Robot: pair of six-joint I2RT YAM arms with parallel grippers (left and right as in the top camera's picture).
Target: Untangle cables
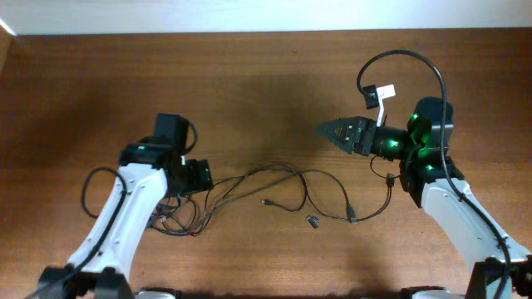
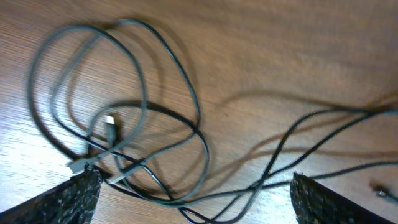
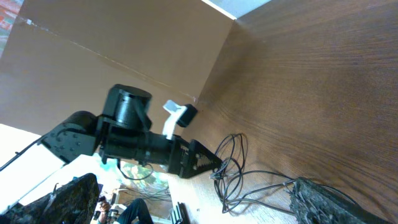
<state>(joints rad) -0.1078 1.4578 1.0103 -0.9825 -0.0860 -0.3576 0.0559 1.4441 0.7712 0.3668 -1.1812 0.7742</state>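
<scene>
One brown wooden counter [image 1: 266,75] is seen filling the overhead view, and a plain brown panel [image 3: 124,43] is shown behind it in the right wrist view. The left arm [image 1: 125,199] [image 3: 137,146] is reached in from the near left edge and the right arm [image 1: 453,199] from the near right edge. A white tag [image 1: 383,94] is carried on the right arm.

The left jaws are held wide apart, with fingertips [image 2: 68,199] seen at the two lower corners of the left wrist view and nothing clamped between them. They are placed above the left end of the cables [image 1: 243,176] [image 2: 198,124]. Whether the counter is touched by them cannot be told. The right jaws are likewise spread wide and empty, fingertips [image 3: 336,199] at the lower corners of their own view. They are pointed leftward over bare wood, well apart from the cords.

The cables are laid flat on the counter between the two arms, nearer its front edge. At the left they are bunched in overlapping loops beside the left arm, and from there long strands are run rightward to a curved end near the right arm. A small silver-tipped plug [image 2: 111,127] is seen inside the loops. A tiny dark piece [image 1: 313,222] is found loose just in front of the strands.
</scene>
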